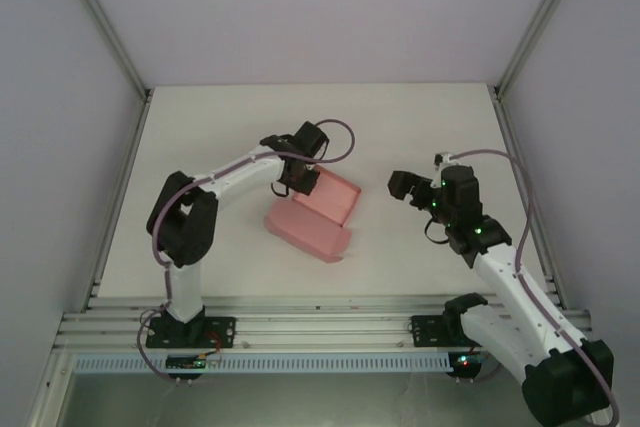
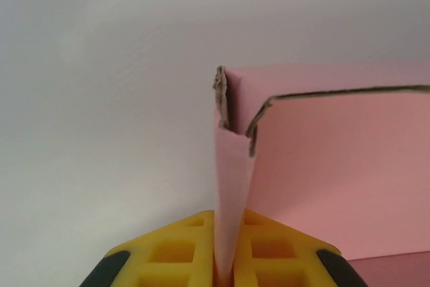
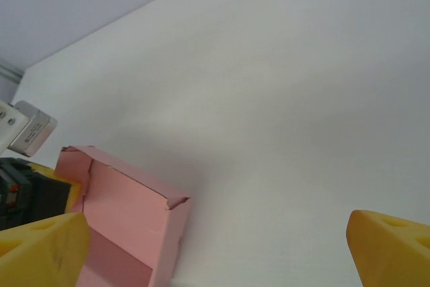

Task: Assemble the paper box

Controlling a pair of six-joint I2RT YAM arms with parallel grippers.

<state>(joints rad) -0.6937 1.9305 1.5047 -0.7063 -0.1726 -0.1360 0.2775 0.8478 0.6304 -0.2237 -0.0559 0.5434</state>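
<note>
Nearer than the plain pink thin-card paper box (image 1: 310, 222), a ribbed aluminium rail (image 1: 320, 322) is running along the edge of the white table (image 1: 420, 117). The box is held partly folded above that table, its flat panel hanging on the near side and its open tray with raised walls just behind. To the box's right and apart from it, the right gripper (image 1: 405, 187) is hanging with its yellow fingers (image 3: 40, 247) spread wide. At the box's far left corner, the left gripper (image 2: 225, 260) is pinching one upright wall, clamping the card from both sides.
</note>
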